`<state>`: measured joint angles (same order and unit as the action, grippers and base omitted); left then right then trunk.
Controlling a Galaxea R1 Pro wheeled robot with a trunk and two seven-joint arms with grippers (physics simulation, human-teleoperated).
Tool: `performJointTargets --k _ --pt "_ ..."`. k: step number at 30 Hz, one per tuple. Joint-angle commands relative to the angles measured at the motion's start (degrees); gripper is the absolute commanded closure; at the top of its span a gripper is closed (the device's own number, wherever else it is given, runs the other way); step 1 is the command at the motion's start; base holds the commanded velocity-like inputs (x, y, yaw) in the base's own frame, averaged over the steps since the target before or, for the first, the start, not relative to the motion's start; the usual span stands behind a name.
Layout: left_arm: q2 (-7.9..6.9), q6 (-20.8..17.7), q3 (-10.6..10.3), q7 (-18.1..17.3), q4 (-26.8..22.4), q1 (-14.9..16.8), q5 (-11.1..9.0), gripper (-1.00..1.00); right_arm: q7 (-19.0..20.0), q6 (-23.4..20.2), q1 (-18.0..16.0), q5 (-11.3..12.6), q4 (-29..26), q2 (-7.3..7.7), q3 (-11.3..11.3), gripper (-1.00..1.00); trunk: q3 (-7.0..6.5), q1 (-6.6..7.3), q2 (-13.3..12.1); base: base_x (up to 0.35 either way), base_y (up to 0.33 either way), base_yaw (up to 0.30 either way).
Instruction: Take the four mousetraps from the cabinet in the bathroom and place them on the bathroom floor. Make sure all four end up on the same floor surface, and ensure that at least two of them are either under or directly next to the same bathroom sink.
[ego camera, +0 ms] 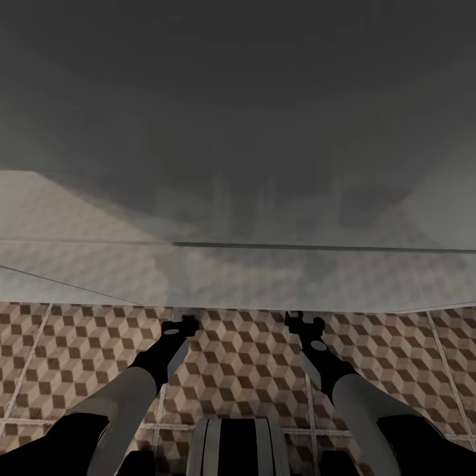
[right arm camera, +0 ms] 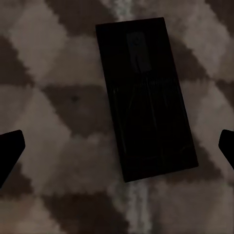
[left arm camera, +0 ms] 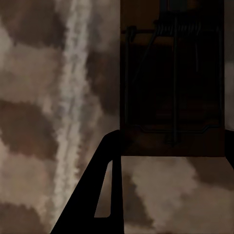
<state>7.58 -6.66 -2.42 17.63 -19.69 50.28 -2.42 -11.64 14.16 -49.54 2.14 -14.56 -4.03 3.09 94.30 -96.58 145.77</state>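
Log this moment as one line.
left hand: at mousetrap | right hand: open above second mousetrap | only second on floor

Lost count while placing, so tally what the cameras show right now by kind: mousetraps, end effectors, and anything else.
Mousetraps: 2, one in the left wrist view, one lying flat on the cube-pattern floor tiles in the right wrist view.
End effectors: 2, left and right.
White overhanging unit: 1.
Total: 5.

A mousetrap (right arm camera: 146, 100) lies flat on the bathroom floor (right arm camera: 58, 112), across a grout line.
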Motion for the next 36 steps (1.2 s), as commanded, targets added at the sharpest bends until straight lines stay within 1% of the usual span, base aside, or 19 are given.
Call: performJointTargets --k 1,2,3,17,36 --pt "-0.02 -0.37 -0.22 0.39 -0.08 -0.01 -0.27 1.00 -0.31 0.16 -0.03 0.23 0.05 0.00 0.32 -1.00 0.03 0.01 0.01 0.000 0.000 0.000" --pt "-0.02 -0.39 -0.22 0.39 -0.08 -0.01 -0.28 1.00 -0.31 0.16 -0.03 0.23 0.05 0.00 0.33 -1.00 0.03 0.01 0.01 0.000 0.000 0.000" --pt "-0.02 -0.41 -0.22 0.39 -0.08 -0.01 -0.28 -1.00 -0.31 0.16 -0.03 0.23 0.05 0.00 0.31 -1.00 0.03 0.01 0.01 0.000 0.000 0.000" --pt "-0.02 -2.44 -0.22 0.39 -0.16 -0.01 -0.27 -1.00 -0.31 0.16 -0.03 0.23 0.05 -0.01 0.30 -1.00 0.03 0.01 0.01 0.000 0.000 0.000" --pt "-0.16 -2.09 -0.22 0.39 -0.60 -0.01 -0.21 -1.00 -0.31 0.18 -0.03 0.23 0.05 -0.01 0.29 -1.00 0.03 0.01 0.01 0.000 0.000 0.000"
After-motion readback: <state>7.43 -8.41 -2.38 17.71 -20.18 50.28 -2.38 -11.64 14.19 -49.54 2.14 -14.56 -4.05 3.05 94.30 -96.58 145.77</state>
